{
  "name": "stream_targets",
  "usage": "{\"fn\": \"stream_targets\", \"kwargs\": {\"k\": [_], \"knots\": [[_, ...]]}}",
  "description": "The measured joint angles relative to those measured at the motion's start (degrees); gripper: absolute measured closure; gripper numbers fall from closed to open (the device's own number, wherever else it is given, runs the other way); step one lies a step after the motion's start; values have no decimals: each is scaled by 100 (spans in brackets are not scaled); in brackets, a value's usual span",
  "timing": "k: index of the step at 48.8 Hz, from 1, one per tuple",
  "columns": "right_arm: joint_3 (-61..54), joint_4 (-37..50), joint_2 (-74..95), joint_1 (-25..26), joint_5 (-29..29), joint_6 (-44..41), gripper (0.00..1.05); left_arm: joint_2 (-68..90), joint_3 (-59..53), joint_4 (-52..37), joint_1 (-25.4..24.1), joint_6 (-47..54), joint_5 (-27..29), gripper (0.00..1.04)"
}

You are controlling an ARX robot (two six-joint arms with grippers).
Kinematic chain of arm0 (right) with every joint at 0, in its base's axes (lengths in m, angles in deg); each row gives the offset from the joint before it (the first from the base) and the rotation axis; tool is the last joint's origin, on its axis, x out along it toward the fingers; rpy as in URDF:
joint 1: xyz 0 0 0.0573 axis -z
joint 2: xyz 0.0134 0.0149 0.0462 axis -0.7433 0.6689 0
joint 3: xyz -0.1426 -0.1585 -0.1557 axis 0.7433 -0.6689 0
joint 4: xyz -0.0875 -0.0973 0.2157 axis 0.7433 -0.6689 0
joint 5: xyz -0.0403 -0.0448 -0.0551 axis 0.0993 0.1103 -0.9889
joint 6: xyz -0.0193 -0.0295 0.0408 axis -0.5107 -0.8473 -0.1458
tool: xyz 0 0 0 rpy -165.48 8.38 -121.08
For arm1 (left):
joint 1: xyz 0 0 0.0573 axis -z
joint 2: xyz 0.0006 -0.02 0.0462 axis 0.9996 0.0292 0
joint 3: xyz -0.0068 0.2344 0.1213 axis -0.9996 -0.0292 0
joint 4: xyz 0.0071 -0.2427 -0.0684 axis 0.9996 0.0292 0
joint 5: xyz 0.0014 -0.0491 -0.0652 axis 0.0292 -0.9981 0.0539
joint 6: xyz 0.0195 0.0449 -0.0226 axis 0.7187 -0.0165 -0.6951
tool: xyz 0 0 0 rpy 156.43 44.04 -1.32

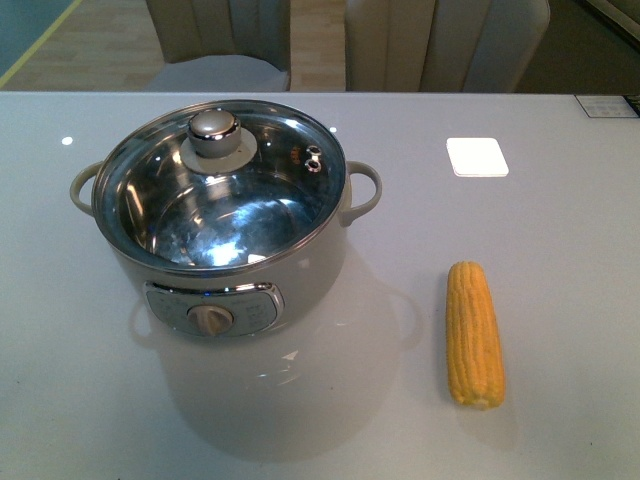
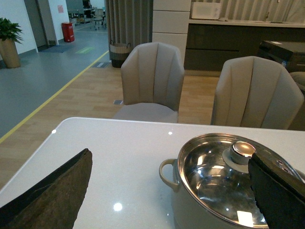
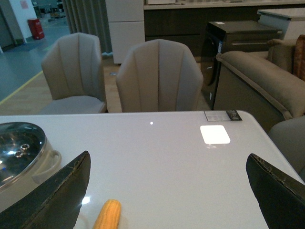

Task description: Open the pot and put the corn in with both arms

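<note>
Plainly, the left arm's jaws were seen spread wide and empty, with the pot (image 2: 200,200) just ahead of them. The right arm's jaws were likewise spread wide with nothing held, and one end of the corn (image 3: 107,214) showed between them.

No step of the task was judged done. The glass lid (image 1: 275,140) was seated on the pot, its knob (image 1: 214,133) untouched, and the corn was lying on the desk (image 1: 560,250) at about 4 o'clock from the pot, well apart from it, its length run from 12 to 6. Lifting the lid and dropping the corn in were both left to do.

The desk was pale grey and glossy, and a white square (image 1: 477,157) was set at 12 o'clock from the corn. Two beige chairs (image 1: 445,40) were placed beyond the far edge, on a wooden floor.
</note>
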Motion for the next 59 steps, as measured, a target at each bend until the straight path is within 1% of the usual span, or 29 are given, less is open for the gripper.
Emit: {"fn": "stream_targets", "kwargs": {"k": [31, 32, 34, 35, 37, 40, 44, 47, 55, 59], "knots": [[0, 0, 0, 0, 0, 0, 9, 0, 0, 0, 0, 0, 0, 7], [0, 0, 0, 0, 0, 0, 9, 39, 20, 74, 15, -46, 74, 7], [0, 0, 2, 0, -2, 0, 9, 487, 398, 1040, 199, -560, 595, 7], [0, 0, 0, 0, -4, 0, 9, 767, 573, 1443, 269, -815, 767, 7], [0, 0, -2, 0, 0, 0, 9, 1121, 745, 1873, 337, -1158, 778, 7], [0, 0, -2, 0, -2, 0, 9, 1414, 789, 1939, 426, -1423, 839, 7], [0, 0, -2, 0, -2, 0, 9, 1832, 885, 1604, 525, -1624, 817, 7], [0, 0, -2, 0, -2, 0, 9, 2203, 1012, 1180, 610, -1674, 811, 7], [0, 0, -2, 0, -2, 0, 9, 3738, 1362, -420, 911, -1580, 723, 7], [0, 0, -2, 0, -2, 0, 9, 4953, 1613, -1488, 1095, -1445, 699, 7]]}}
